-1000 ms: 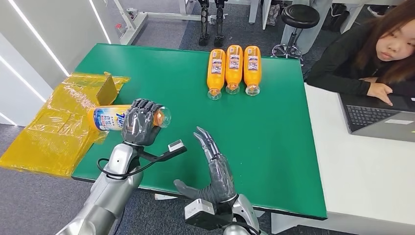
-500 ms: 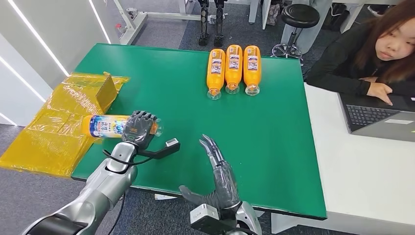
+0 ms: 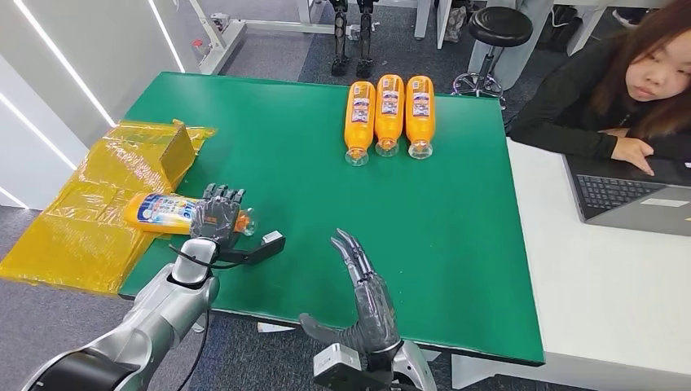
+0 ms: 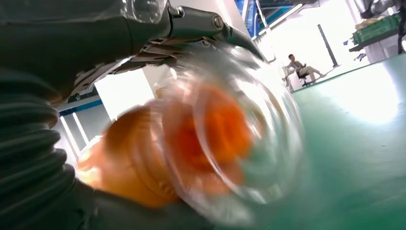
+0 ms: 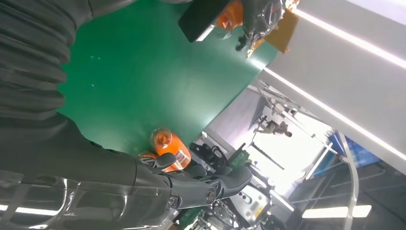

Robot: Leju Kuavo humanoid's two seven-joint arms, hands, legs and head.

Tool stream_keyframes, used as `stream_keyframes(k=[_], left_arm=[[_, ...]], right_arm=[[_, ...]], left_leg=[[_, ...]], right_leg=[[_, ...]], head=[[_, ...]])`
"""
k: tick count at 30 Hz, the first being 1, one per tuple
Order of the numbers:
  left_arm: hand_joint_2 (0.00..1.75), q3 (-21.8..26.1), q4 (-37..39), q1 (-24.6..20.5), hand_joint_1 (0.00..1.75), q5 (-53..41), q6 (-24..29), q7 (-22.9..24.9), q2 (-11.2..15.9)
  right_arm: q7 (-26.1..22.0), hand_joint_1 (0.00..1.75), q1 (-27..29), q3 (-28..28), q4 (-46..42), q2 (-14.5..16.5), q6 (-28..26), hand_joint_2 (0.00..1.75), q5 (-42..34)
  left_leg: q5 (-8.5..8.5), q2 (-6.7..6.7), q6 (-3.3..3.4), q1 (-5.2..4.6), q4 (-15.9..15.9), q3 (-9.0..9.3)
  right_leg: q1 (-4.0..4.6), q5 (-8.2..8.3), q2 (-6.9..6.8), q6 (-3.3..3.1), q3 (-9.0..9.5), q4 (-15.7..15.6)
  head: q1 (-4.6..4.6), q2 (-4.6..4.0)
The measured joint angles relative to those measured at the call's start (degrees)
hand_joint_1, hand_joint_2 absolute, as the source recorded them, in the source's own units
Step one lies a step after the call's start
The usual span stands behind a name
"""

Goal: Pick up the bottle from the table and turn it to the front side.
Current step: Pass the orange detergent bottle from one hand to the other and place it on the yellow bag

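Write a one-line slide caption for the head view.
Left hand lets go of an orange bottle at the green table edge; right hand hovers open; three bottles lie beyond.

The left robot hand (image 3: 217,218), letting go of the bottle (image 3: 160,213), has drawn back toward the near left corner of the bench (image 3: 456,236) and sunk lower. The bottle has swung with it: its orange end now reaches farther out over the yellow wrapped box (image 3: 90,195), and its clear end points at the green top. The right robot hand (image 3: 367,297) has eased slightly nearer the front edge, fingers spread.
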Motion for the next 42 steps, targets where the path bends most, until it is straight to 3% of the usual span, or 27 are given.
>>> stream_keyframes(k=[12, 16, 18, 23, 26, 30, 32, 34, 37, 42], left_arm=[[1.75, -1.16, 0.82, -0.11, 0.0, -0.25, 2.23, 0.61, 1.03], [1.75, -1.53, 0.8, -0.13, 0.0, 0.3, 6.65, -1.0, 0.79], [1.75, -1.07, -0.35, 0.45, 0.0, 3.47, 10.43, -6.96, -0.1], [1.75, 2.34, -9.77, 6.03, 0.0, 25.91, 12.19, -37.67, -5.35], [1.75, 1.35, -18.61, 11.02, 0.0, 44.62, 4.17, -45.23, -6.69], [1.75, -4.03, -35.86, 18.06, 0.0, 76.95, -15.08, -47.52, -5.47], [1.75, -5.68, -43.99, 21.77, 0.0, 85.98, -25.2, -47.78, -5.48], [1.75, -5.98, -49.97, 25.15, 0.0, 89.0, -31.69, -47.87, -6.16], [1.75, -5.59, -55.67, 29.27, 0.0, 90.34, -36.6, -47.89, -7.6], [1.75, -4.68, -60.56, 32.75, 0.0, 90.8, -38.4, -47.88, -9.03]], right_arm=[[-0.49, 0.0, 1.85, -0.02, -0.01, -0.45, 0.3, 1.75, 0.38], [-0.2, 0.0, 2.31, -0.3, -0.17, -0.48, 0.02, 1.75, 1.34], [0.33, 0.0, 2.68, -0.86, -0.37, -0.47, -0.59, 1.75, 2.11], [1.1, 0.0, 3.55, -3.12, -0.86, -0.46, -2.04, 1.75, 3.38], [0.55, 0.0, 3.97, -4.55, -0.88, -0.52, -2.15, 1.75, 2.7], [-2.03, 0.0, 4.08, -6.28, -0.42, -0.98, -2.43, 1.75, -0.71], [-3.21, 0.0, 4.08, -7.16, -0.16, -1.37, -2.49, 1.75, -2.09], [-3.59, 0.0, 4.29, -7.96, -0.28, -1.76, -2.5, 1.75, -2.67], [-3.4, 0.0, 5.16, -8.88, -1.42, -2.25, -2.52, 1.75, -2.93], [-3.23, 0.0, 6.22, -9.84, -3.08, -2.69, -2.52, 1.75, -2.47]], left_leg=[[0.01, 0.0, -0.02, 0.0, 0.0, 0.0], [0.02, 0.0, -0.03, 0.0, 0.0, 0.01], [0.02, -0.02, -0.03, -0.02, 0.01, 0.0], [-0.03, -0.04, 0.01, -0.05, 0.01, -0.06], [-0.09, 0.18, 0.06, -0.06, 0.01, -0.04], [-0.09, 0.09, 0.07, -0.03, 0.01, -0.06], [-0.1, 0.08, 0.06, -0.03, 0.0, -0.07], [-0.11, 0.13, 0.06, -0.03, 0.0, -0.06], [-0.13, 0.1, 0.06, -0.04, 0.0, -0.07], [-0.12, 0.08, 0.07, -0.03, 0.0, -0.06]], right_leg=[[0.0, 0.0, 0.0, 0.0, 0.0, 0.0], [0.0, 0.0, 0.0, 0.0, -0.01, 0.0], [-0.02, 0.0, -0.03, 0.0, 0.0, -0.01], [-0.05, 0.0, -0.03, 0.02, 0.03, -0.05], [-0.06, 0.01, 0.18, 0.03, -0.03, -0.08], [-0.05, -0.01, 0.06, 0.02, -0.03, -0.08], [-0.04, -0.03, 0.05, 0.02, -0.03, -0.07], [-0.04, -0.04, 0.11, 0.03, -0.04, -0.08], [-0.04, -0.07, 0.08, 0.05, -0.04, -0.1], [-0.04, -0.08, 0.06, 0.06, -0.03, -0.1]], head=[[0.01, 0.0], [0.01, 0.0], [0.0, 0.0], [0.03, 0.0], [0.02, 0.0], [0.01, 0.0], [0.01, 0.0], [0.01, 0.0], [0.01, 0.0], [0.01, 0.0]])
